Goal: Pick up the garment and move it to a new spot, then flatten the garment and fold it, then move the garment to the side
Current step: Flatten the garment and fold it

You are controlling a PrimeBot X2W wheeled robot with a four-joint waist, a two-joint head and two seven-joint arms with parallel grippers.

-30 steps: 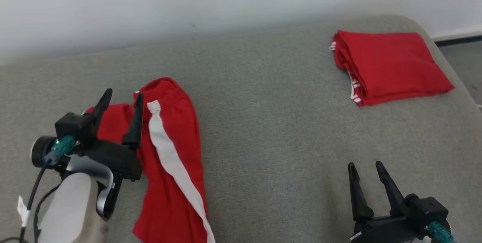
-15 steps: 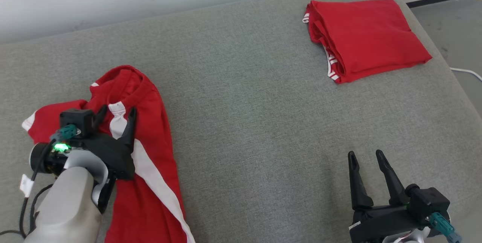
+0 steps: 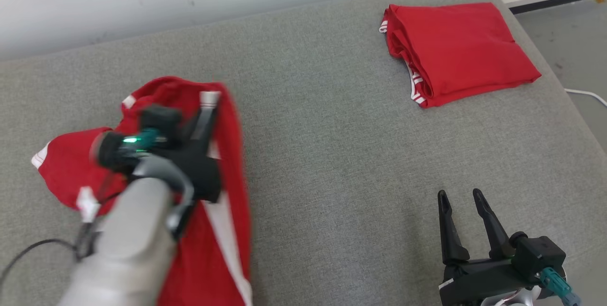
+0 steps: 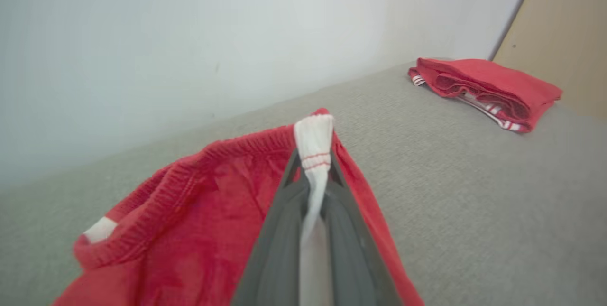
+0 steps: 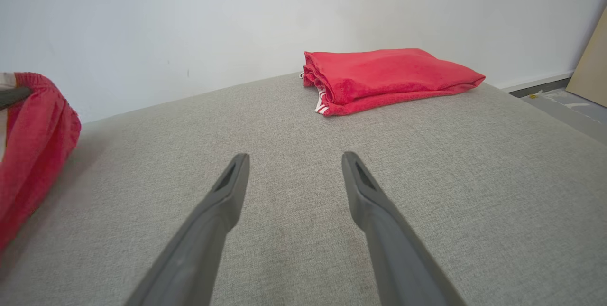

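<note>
Left wrist view — left pincer pinches garment waistband edge | bare cushion beside

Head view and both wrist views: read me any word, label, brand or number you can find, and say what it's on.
No text can be read in these views.
White tag beside the left forearm: too blurred to tell whether it bears print.
Unfolded garment: plain white stripe, no lettering.
Folded garment: red-and-white striped trim, no letters.
</note>
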